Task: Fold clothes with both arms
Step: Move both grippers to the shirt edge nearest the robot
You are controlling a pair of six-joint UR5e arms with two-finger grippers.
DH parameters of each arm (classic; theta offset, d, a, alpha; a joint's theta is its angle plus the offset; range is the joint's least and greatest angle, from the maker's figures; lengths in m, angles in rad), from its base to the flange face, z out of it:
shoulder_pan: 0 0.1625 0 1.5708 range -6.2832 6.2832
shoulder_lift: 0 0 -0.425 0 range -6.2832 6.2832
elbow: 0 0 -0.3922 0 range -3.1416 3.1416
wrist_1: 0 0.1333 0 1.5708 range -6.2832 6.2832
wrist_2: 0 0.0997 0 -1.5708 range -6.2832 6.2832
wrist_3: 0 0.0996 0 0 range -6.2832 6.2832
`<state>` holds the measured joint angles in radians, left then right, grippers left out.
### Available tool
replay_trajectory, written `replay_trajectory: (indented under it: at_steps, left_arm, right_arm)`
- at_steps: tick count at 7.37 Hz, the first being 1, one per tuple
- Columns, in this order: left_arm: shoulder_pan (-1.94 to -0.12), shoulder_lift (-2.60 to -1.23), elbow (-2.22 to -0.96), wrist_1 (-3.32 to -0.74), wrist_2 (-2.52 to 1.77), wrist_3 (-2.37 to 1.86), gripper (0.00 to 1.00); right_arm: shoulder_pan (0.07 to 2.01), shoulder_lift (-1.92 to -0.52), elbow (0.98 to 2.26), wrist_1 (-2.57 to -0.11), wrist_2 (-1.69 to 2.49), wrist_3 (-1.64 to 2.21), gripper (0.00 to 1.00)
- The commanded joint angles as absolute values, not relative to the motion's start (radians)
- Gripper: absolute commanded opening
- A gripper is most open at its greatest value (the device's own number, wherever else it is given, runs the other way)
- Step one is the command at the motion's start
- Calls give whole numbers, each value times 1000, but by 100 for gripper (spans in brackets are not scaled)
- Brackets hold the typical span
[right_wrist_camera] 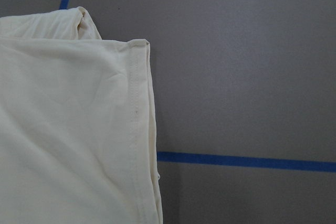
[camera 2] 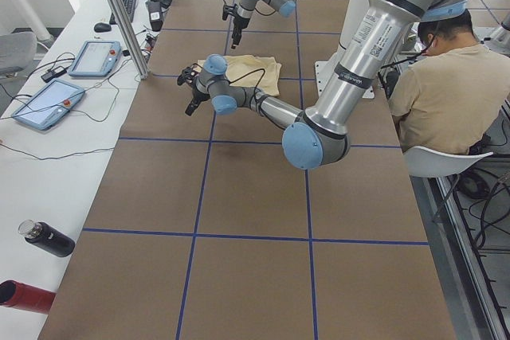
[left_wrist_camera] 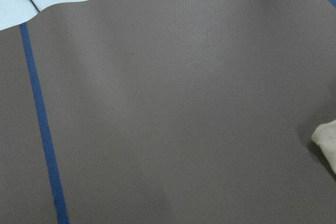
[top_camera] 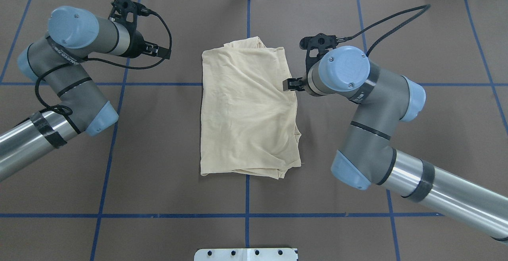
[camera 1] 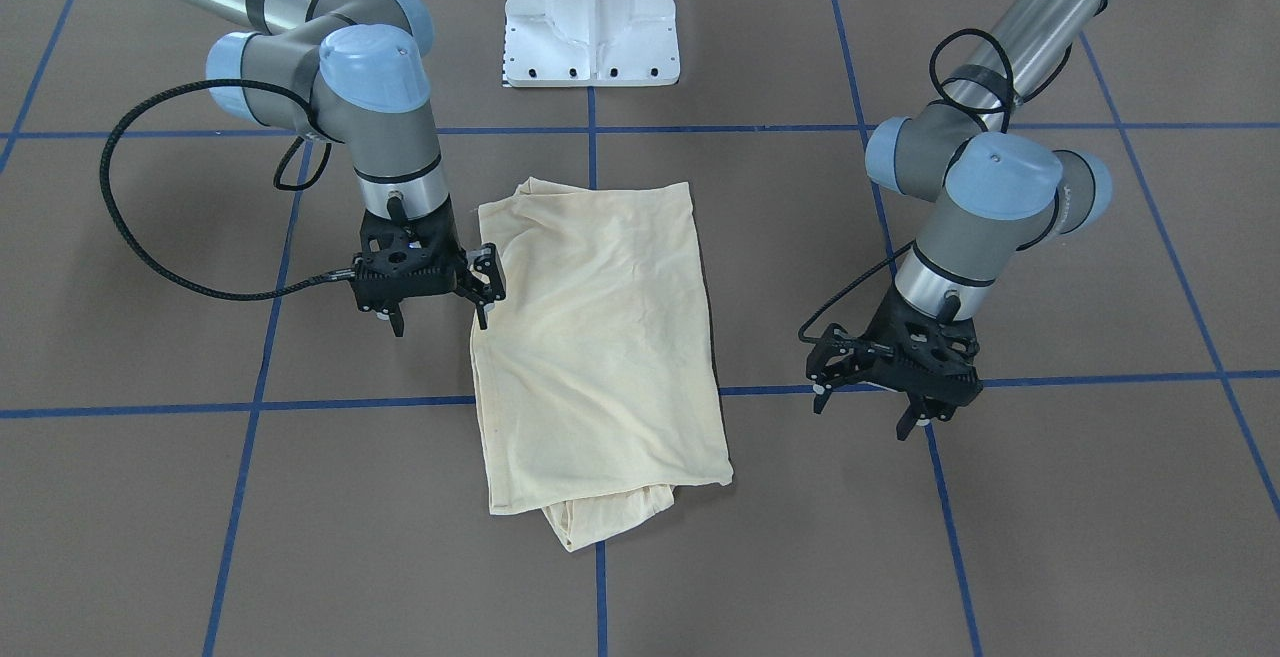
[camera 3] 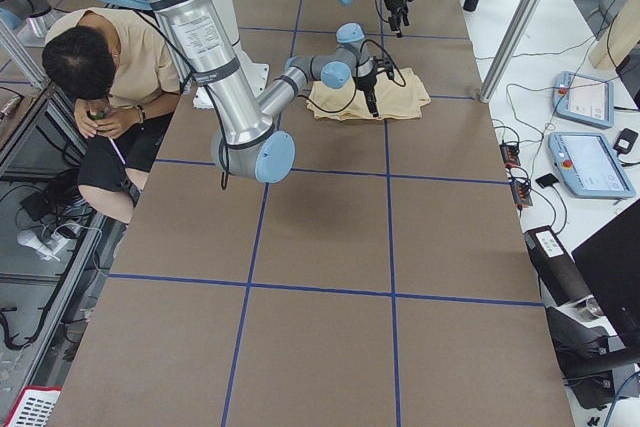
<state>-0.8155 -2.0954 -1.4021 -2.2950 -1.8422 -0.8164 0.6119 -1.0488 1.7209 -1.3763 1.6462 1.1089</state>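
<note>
Softly creased thin cream T-shirt (camera 1: 600, 337), a rough rectangle on matte table (camera 1: 330, 537).

no text here can be read for certain. in the overhead view pale lettering runs along a dark band (top_camera: 63, 53) on the left arm (top_camera: 77, 94), too blurred to spell out, and a like strip of letters (top_camera: 362, 94) on the right arm (top_camera: 371, 134) is just as unclear. in the side views a white sticker (camera 2: 363, 33) with dark print sits on the left arm's silver tube and a second sticker (camera 3: 205, 35) on the right arm's, both too small to read.
</note>
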Motion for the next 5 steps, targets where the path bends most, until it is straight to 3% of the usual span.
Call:
replay_trajectory:
  at_steps: [1,3,5]
  left_arm:
    - [-718,-2022,-1573,-2290,-1845,-1016,100]
    - [-550,-1939,-1725,-2286,-1751,-1193,100]
    - [-409,-1936,-1778,-2139,-1645,-1323,100]
  right_arm:
    - [614,-1208,1927,-1365,1652,1231,100]
    - [609,-1351,2017,-1286,1654,1271,100]
    - [580,-1493,2014,-1056,1651,1345,100]
